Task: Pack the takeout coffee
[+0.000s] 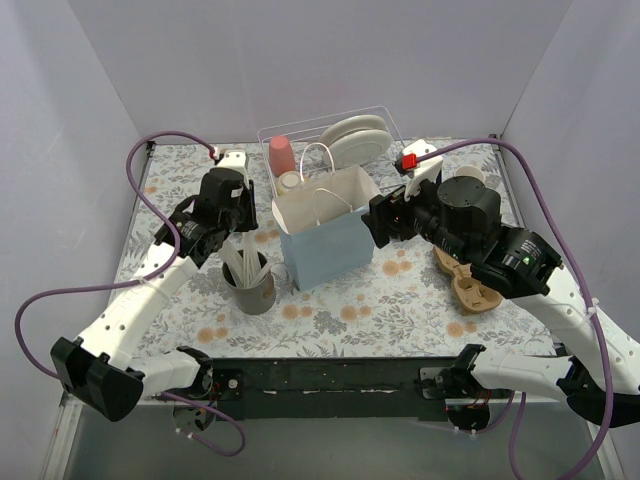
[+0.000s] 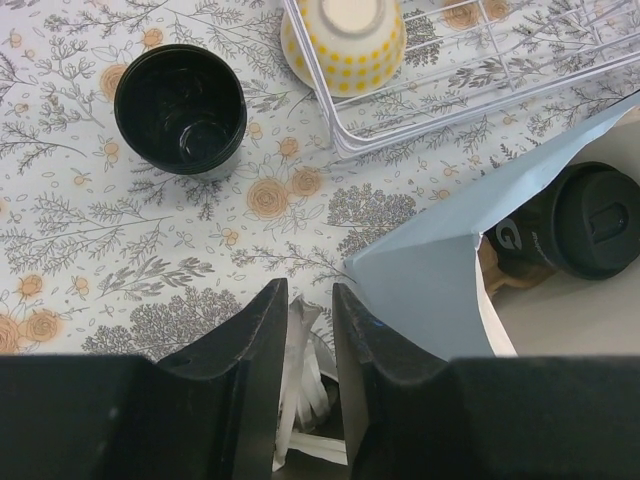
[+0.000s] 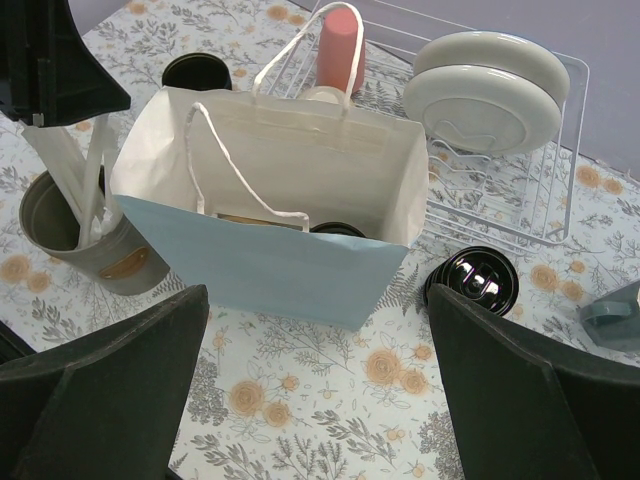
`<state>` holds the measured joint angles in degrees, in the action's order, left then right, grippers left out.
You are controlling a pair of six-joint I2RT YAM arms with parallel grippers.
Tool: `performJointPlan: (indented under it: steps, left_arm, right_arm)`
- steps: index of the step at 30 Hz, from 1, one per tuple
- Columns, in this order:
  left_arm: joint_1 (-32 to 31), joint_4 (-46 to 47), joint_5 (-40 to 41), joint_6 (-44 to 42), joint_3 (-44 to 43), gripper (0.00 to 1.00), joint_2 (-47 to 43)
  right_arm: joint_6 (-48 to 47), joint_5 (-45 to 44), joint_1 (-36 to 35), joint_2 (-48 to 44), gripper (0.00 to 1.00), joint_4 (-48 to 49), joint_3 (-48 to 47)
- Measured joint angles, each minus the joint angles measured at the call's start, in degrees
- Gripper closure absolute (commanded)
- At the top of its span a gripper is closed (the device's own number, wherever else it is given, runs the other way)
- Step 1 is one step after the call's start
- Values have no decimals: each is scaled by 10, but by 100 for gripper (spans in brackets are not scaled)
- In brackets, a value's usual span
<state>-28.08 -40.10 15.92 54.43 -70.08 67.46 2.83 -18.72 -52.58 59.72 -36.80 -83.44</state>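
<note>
The blue paper bag [image 1: 325,240] stands open mid-table. One lidded black coffee cup [image 2: 590,222] lies inside it; only its rim [image 3: 335,230] shows in the right wrist view. A second lidded black cup [image 3: 472,282] stands on the table right of the bag. A black cup without a lid [image 2: 180,108] stands left of the rack, and also shows in the right wrist view [image 3: 197,70]. My left gripper [image 2: 308,292] hovers over the grey utensil cup, jaws a narrow gap apart, with white wrapped utensils [image 2: 300,370] below the gap. My right gripper [image 3: 320,400] is wide open and empty in front of the bag.
The grey utensil cup [image 1: 252,290] stands left of the bag. A wire dish rack [image 1: 385,115] at the back holds a pink cup [image 3: 340,45], plates [image 3: 490,90] and a yellow dotted bowl [image 2: 345,40]. A cardboard cup carrier [image 1: 470,285] lies right. A blue-grey mug [image 3: 610,315] sits far right.
</note>
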Motion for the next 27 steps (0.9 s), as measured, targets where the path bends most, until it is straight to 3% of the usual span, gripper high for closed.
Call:
performJointPlan:
  steps: [4, 10, 27]
  left_arm:
    - [0, 1, -2, -5, 0, 82, 2]
    - [0, 0, -1, -13, -1, 100, 3]
    - [0, -82, 14, -26, -152, 100, -5]
  right_arm:
    - [0, 0, 0, 0, 2, 0, 0]
    - [0, 0, 0, 0, 2, 0, 0]
    - [0, 5, 0, 0, 2, 0, 0]
